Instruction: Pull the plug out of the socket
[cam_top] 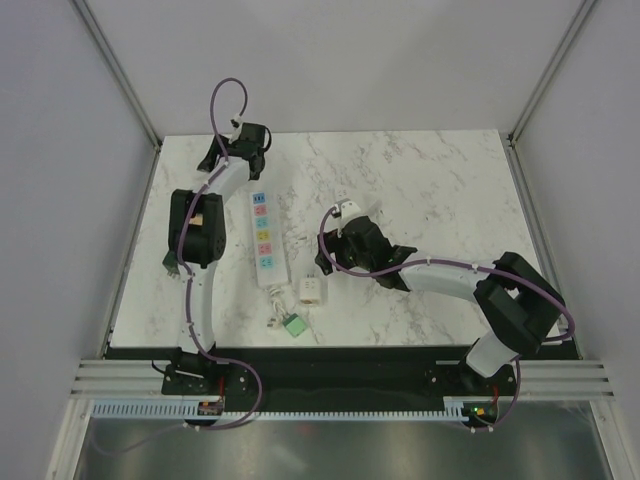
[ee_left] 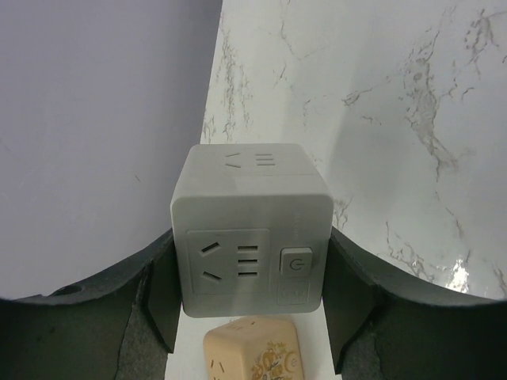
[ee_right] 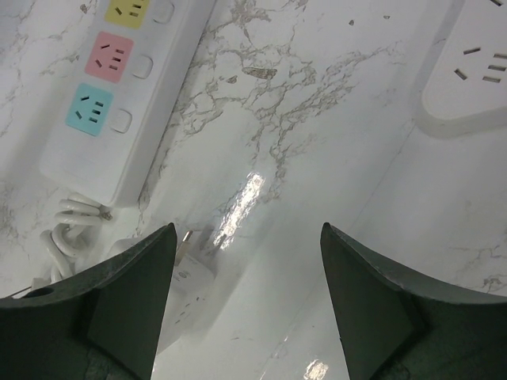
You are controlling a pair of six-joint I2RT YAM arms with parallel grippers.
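Left end effector [cam_top: 235, 150] is at the far-left corner of the bench [cam_top: 430, 180]. In the wrist view [ee_left: 252, 237] its fingers [ee_left: 162, 293] press both sides of a white cube adapter [ee_left: 249, 237], so it's clamped on it. A beige patterned cube [ee_left: 252, 352] sits just below the adapter, between the fingers.

Socket [cam_top: 265, 238] lies flat, left of centre, running near-far, cord end near. Coiled cord [ee_right: 67, 218] and a white plug [ee_right: 190, 269] lie at that near end.

Right end effector [cam_top: 330, 262] hangs just right of the socket [ee_right: 119, 87], fingers wide apart [ee_right: 245, 237], gripping nothing.

A small white cube [cam_top: 310, 291] and a green cube [cam_top: 293, 326] sit near the socket's near end.
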